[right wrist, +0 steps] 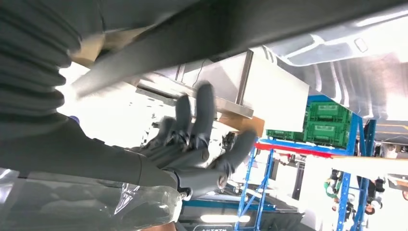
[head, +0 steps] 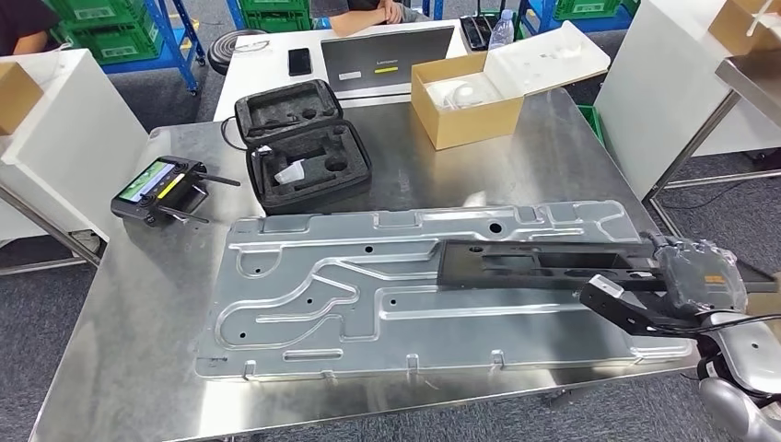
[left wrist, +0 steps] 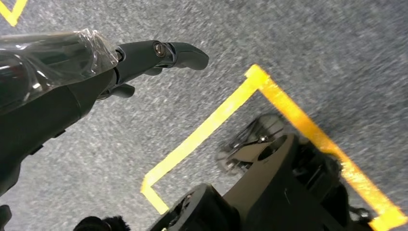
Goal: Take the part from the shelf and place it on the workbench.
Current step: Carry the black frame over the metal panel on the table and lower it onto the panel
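1. The workbench (head: pixel 138 304) was the big steel table, and most of its middle was taken up by a large stamped metal panel (head: pixel 322 285) lying flat, running nearly to the near edge.
2. The part (head: pixel 534 262), a long black perforated plate, lay on top of that panel toward the right edge of the bench, its right end sticking out past the panel. So we'd call the placing step pretty much at its end: the part looked set down, not carried.
3. A foam-lined black case (head: pixel 299 147) sat open near the far-left area and a cardboard box (head: pixel 465 110) at the far edge.
4. The right hand (head: pixel 645 299) was at the part's right end by the bench's right edge. In the right wrist view its fingers (right wrist: pixel 202 115) were spread under the part, gripping nothing that we could see.
5. The left hand (left wrist: pixel 149 57) hung over the floor, fingers loosely extended, empty.
6. Next move, we figured: draw the right hand clear without dragging the part.
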Robot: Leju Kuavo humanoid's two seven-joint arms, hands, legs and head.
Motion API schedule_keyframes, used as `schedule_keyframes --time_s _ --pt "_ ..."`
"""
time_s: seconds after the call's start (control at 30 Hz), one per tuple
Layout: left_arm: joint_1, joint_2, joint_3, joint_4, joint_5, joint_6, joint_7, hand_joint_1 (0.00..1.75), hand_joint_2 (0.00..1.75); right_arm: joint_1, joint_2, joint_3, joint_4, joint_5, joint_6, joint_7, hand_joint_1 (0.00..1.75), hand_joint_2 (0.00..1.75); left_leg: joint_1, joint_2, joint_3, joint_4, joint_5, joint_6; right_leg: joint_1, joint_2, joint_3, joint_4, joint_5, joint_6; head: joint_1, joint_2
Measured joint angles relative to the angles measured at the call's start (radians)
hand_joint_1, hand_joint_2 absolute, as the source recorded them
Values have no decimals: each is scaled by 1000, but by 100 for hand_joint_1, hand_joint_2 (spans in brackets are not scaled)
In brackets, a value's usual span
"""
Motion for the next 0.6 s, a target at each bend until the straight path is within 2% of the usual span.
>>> schedule_keyframes --time_s 0.03,0.07,0.1,0.13,0.17,0.2,0.23,0.27,0.3,0.37,0.43,0.47,0.5,0.57,0.6 --pt "0 0 0 0 2 2 -3 0 0 2 -1 -1 3 0 0 0 0 0 0 0 -40 77 -29 -1 1 0 2 0 -2 -3 0 0" --pt "0 0 0 0 2 3 -5 0 0 3 -1 -1 5 0 0 -1 0 0 0 0 -71 132 -42 0 2 1 4 0 -4 -6 0 0" --pt "0 0 0 0 1 3 -6 0 0 5 -1 -1 8 0 0 -1 0 0 -1 0 -86 152 -38 2 3 1 7 0 -7 -8 0 0" --pt "2 0 -1 0 -1 3 -6 0 0 6 -1 -2 9 0 0 -2 0 0 -1 0 -80 127 -13 6 5 2 11 0 -10 -9 0 0" --pt "3 0 -1 0 -2 3 -5 0 0 7 -3 -3 10 1 0 -2 0 0 -3 0 -54 62 27 15 8 3 16 0 -12 -9 0 0" --pt "5 1 -2 0 -2 3 -4 0 0 7 -4 -5 11 1 -1 -2 0 0 -8 1 -20 -19 65 29 9 4 20 -1 -15 -8 0 0" --pt "6 3 -2 1 -2 4 -3 0 0 8 -5 -7 12 1 -1 -3 0 0 -12 3 9 -89 95 41 12 6 23 -1 -17 -6 1 0" --pt "7 4 -4 1 -2 4 -3 0 0 8 -5 -9 14 1 -1 -3 0 0 -17 5 29 -138 112 49 12 7 24 -2 -19 -3 1 0" --pt "9 5 -5 2 0 5 -3 0 0 8 -4 -10 16 1 -1 -4 0 0 -21 7 36 -158 115 53 12 6 24 -3 -20 1 1 0" --pt "13 4 -7 2 4 8 -4 0 0 8 -5 -12 18 -4 -5 -10 0 0 -22 7 39 -166 117 49 11 5 25 -8 -20 12 1 0" --pt "18 2 -9 2 9 13 -5 0 0 5 -4 -14 18 -30 -21 -26 0 0 -15 6 58 -189 125 49 10 2 30 -1 -32 22 1 0" --pt "20 1 -10 2 12 16 -5 0 0 2 -3 -15 18 -48 -33 -35 0 0 -11 6 68 -201 129 49 11 1 18 31 -53 26 2 0" --pt "22 0 -11 2 15 18 -5 0 0 0 0 -16 18 -65 -45 -44 0 0 -7 7 76 -209 132 50 10 0 -5 86 -83 29 3 0" --pt "25 -2 -14 2 18 21 -5 0 0 -3 6 -14 17 -84 -59 -55 0 0 -6 7 79 -211 132 51 9 0 -80 232 -144 36 5 0" --pt "26 -3 -15 2 18 21 -4 0 0 -3 10 -13 16 -89 -61 -58 0 0 -5 7 80 -210 131 51 8 -1 -108 277 -154 40 5 0"
